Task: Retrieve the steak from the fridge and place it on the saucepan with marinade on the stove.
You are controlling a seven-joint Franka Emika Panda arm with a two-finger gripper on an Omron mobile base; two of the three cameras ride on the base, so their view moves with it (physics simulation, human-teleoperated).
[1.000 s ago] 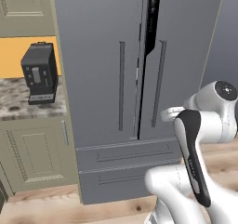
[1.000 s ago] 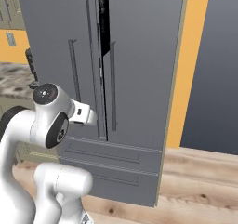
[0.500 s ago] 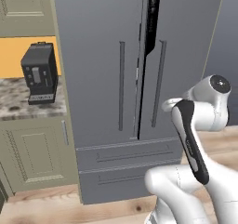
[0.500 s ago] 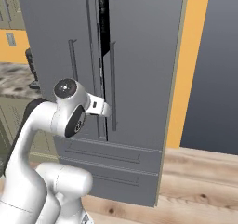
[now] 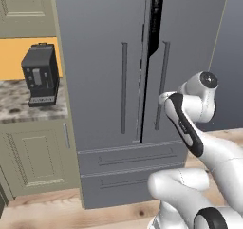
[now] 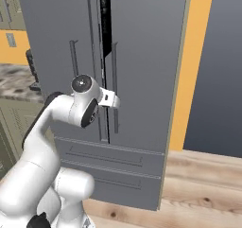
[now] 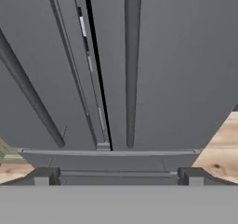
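Both fridge doors sit barely ajar ahead of the claw, which has swung closer, jaws wide, toward the right handle.

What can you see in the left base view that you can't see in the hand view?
The left base view alone shows the black coffee machine on the speckled counter, the beige cabinet door under it, and the robot's white arm.

The hand view alone shows the gripper with its two dark tips set wide apart, open and empty.

Both show the grey fridge, its right door slightly ajar with a dark gap, the two long bar handles, the top drawer and some wooden floor.
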